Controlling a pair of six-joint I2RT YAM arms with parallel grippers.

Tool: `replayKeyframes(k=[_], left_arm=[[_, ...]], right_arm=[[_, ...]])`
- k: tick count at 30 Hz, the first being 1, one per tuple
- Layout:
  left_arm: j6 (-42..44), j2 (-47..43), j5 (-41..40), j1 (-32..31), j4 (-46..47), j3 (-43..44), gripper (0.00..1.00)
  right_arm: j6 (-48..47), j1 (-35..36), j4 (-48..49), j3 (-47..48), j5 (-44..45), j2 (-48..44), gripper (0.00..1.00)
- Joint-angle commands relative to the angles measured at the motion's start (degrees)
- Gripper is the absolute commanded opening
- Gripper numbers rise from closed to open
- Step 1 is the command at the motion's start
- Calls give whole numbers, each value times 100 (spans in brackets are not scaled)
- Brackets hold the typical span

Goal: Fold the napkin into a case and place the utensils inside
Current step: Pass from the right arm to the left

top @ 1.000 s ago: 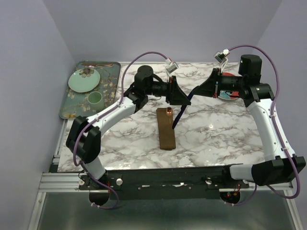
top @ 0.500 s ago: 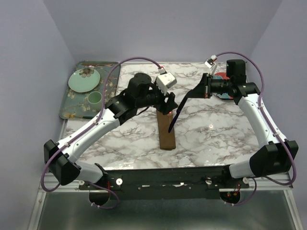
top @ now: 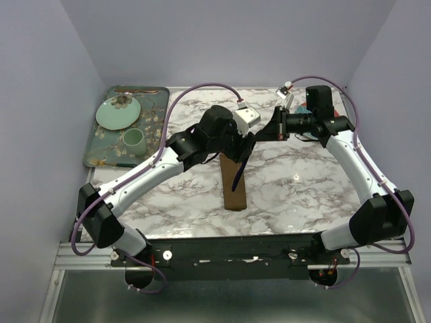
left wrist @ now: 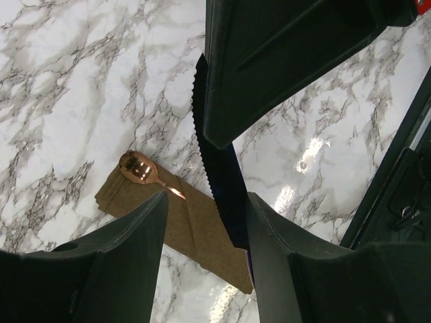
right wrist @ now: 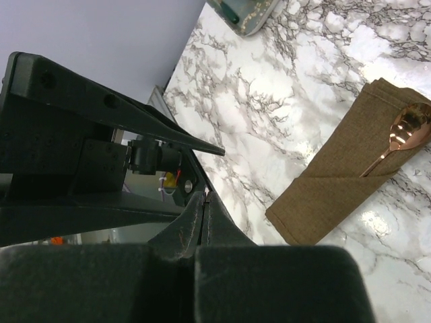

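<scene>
Blue knife [left wrist: 219, 175], seemingly clamped in right gripper [top: 264, 132], now straddled by part-open left gripper [left wrist: 207, 198]; handover expected before case [left wrist: 199, 232] insertion.

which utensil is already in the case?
The copper spoon, bowl poking out of the brown case; the blue knife is held above it in the right claw.

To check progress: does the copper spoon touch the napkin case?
Touching. Right wrist view: the copper spoon lies on the napkin case, handle tucked under its fold.
</scene>
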Motion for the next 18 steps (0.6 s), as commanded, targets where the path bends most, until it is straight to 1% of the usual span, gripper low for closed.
replayKeyframes(k=[1, 3, 8, 13, 14, 16, 17, 18], left_arm=[[-148, 84, -75, -40, 40, 183, 58], [-166, 101, 21, -40, 40, 192, 57], [-306, 285, -31, -40, 58, 279, 57], [-517, 514, -172, -40, -56, 499, 52], [-526, 558, -198, -57, -74, 517, 48], [-579, 585, -225, -66, -118, 526, 44], [-596, 619, -242, -75, -118, 526, 38], [-640, 611, -251, -75, -127, 517, 35]], right_arm=[[114, 114, 94, -112, -14, 34, 1], [114, 114, 94, -103, -5, 60, 1], [114, 148, 94, -50, -5, 113, 1], [167, 166, 94, -112, 30, 104, 1], [176, 166, 103, -120, 30, 113, 1], [185, 166, 94, -129, 56, 104, 1], [185, 166, 94, -121, 56, 104, 1], [176, 166, 94, -120, 65, 113, 1]])
